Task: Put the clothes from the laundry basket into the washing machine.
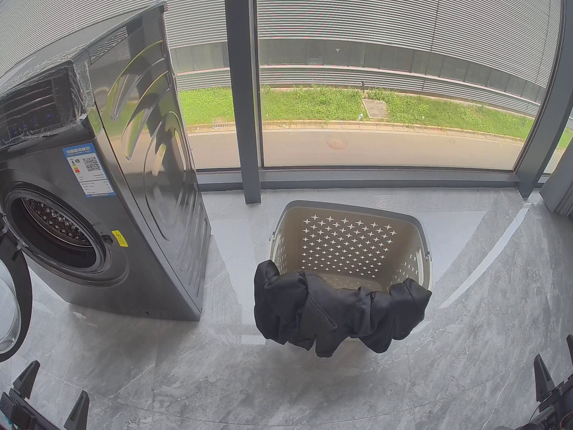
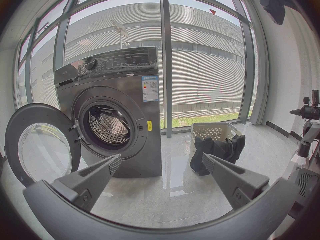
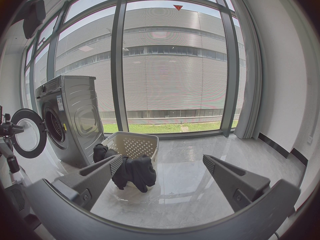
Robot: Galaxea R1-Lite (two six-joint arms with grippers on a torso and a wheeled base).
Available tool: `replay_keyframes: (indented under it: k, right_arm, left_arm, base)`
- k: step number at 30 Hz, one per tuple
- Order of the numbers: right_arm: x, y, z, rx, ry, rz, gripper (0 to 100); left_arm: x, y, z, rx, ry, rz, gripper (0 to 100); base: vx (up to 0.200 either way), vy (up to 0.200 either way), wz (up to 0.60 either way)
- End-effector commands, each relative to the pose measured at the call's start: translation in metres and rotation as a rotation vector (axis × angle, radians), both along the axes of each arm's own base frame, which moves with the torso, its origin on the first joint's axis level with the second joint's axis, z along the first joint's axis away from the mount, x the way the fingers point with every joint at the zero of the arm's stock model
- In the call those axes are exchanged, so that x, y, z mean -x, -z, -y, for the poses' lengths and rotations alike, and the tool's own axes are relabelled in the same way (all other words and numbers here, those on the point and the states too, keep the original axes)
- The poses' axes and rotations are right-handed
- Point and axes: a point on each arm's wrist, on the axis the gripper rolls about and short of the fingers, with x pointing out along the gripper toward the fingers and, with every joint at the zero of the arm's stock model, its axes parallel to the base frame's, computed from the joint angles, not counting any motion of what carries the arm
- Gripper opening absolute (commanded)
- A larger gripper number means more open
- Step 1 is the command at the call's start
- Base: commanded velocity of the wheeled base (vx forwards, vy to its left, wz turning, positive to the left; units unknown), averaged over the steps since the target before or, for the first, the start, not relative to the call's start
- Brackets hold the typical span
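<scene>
A beige laundry basket (image 1: 352,243) stands on the floor before the window. A black garment (image 1: 334,315) hangs over its near rim, partly outside; it also shows as the black garment (image 2: 216,150) and the black garment (image 3: 133,170) in the wrist views. The grey washing machine (image 1: 101,168) stands at the left with its round door (image 2: 41,144) swung open and the drum (image 2: 110,125) bare. My left gripper (image 1: 51,392) is open low at the left, well short of the basket. My right gripper (image 3: 161,164) is open at the far right, apart from the basket.
A tall window with a dark mullion (image 1: 242,85) runs behind the basket and machine. Grey marble floor (image 1: 239,377) lies open between me and the basket. A curtain (image 3: 248,94) and a white wall stand to the right.
</scene>
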Motion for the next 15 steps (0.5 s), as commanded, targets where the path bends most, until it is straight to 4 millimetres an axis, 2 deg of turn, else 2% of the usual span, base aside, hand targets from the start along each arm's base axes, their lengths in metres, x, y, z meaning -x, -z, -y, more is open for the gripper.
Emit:
replay_keyframes:
  k: [1,11,15]
  right_arm:
    - [-0.0001,0.0052,0.0000,-0.001,-0.001,-0.001,100]
    - [-0.0001,0.0052,0.0000,0.001,-0.001,-0.001,100]
    - [-0.0001,0.0052,0.0000,-0.001,-0.001,-0.001,100]
  left_arm:
    - [0.0000,0.0053,0.0000,0.001,0.000,-0.001,100]
    - [0.0000,0.0053,0.0000,0.001,0.000,-0.001,100]
    - [0.0000,0.0053,0.0000,0.001,0.000,-0.001,100]
  base:
    - [0.000,0.000,0.00]
    - [0.000,0.000,0.00]
    - [0.000,-0.200,0.00]
